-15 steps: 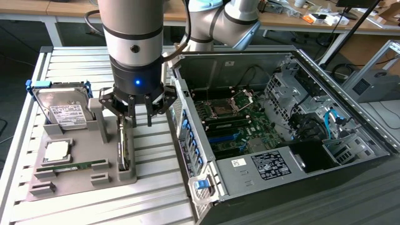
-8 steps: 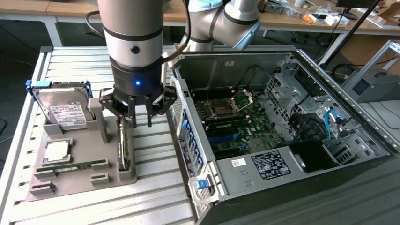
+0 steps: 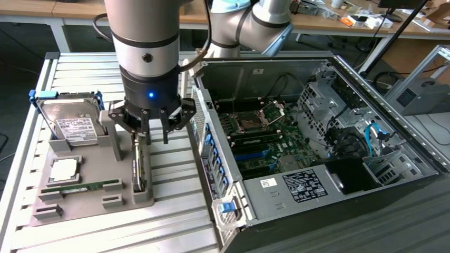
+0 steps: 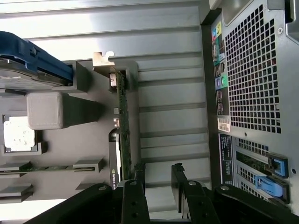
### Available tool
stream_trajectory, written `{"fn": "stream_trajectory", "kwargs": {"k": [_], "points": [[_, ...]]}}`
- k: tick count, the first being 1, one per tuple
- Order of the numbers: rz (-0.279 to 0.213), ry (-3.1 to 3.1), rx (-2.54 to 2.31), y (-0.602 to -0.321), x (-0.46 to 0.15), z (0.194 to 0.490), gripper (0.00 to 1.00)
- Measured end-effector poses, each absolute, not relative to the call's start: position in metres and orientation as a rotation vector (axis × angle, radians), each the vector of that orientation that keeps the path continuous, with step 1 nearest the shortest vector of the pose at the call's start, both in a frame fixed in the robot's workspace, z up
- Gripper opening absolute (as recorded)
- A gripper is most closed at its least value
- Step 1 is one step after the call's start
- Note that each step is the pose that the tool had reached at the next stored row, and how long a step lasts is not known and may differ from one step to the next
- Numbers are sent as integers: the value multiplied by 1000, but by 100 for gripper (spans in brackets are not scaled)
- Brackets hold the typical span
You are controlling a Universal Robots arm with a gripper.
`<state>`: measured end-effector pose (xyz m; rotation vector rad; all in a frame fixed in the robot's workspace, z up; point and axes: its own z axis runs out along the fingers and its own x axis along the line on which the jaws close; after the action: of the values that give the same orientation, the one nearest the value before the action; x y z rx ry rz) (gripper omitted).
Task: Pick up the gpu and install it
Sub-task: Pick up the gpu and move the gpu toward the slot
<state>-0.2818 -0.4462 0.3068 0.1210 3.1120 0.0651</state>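
Observation:
The gpu (image 3: 139, 167) stands on its long edge in a slot of the grey holder tray (image 3: 91, 206), on the tray side nearest the computer case. From the wrist it appears edge-on as a thin green board (image 4: 123, 126) with a silver bracket (image 4: 103, 58) at its far end. My gripper (image 3: 157, 140) hangs just above the card's near end, open, with nothing between its fingers. In the wrist view the gripper (image 4: 159, 175) sits slightly off the card toward the case, and one finger (image 4: 139, 175) is right beside the board's edge.
The tray also holds a hard drive (image 3: 70, 122) in a blue frame, a processor (image 3: 63, 168) and a RAM stick (image 3: 81, 187). The open computer case (image 3: 309, 142) lies at the exterior view's right, its perforated rear panel (image 4: 252, 70) close to the gripper.

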Motion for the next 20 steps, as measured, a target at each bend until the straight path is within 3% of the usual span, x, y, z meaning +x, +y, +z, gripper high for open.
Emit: {"fn": "stream_trajectory", "kwargs": {"k": [20], "points": [[65, 3112, 121, -454, -297, 292, 36]]}}
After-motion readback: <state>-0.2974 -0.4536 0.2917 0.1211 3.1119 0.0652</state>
